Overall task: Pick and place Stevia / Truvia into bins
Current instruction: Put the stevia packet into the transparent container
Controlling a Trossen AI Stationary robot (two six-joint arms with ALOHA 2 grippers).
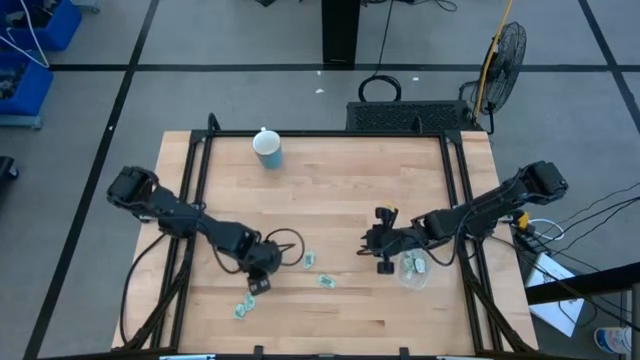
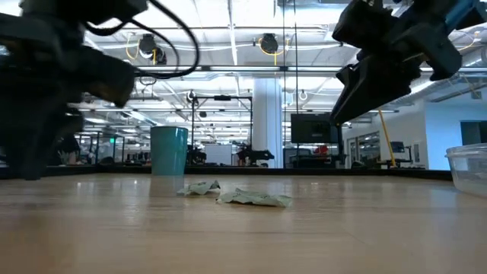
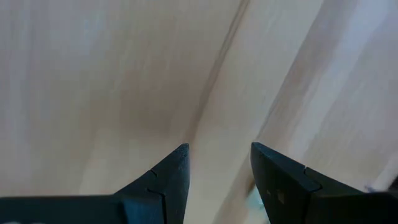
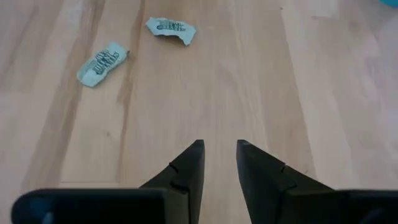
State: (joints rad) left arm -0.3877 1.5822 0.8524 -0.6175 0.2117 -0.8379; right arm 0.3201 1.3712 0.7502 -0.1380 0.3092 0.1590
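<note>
Several pale green and white sachets lie flat on the wooden table: two mid-table (image 1: 308,260) (image 1: 326,281), which the right wrist view shows ahead of the fingers (image 4: 102,63) (image 4: 171,28), and two near the front edge (image 1: 250,300) (image 1: 240,311). The clear cup (image 1: 414,270) stands on the table's right part with several sachets (image 1: 416,265) inside it. My right gripper (image 1: 375,256) (image 4: 219,146) hovers open just left of the cup, over bare wood. My left gripper (image 1: 260,286) (image 3: 217,155) is open, low over the table just above the front pair of sachets.
A light blue cup with a white top (image 1: 268,150) stands near the table's far edge, seen in the low view behind the sachets (image 2: 169,151). A dark cable loop (image 1: 285,245) trails beside the left gripper. Two sachets lie on the wood between the two grippers.
</note>
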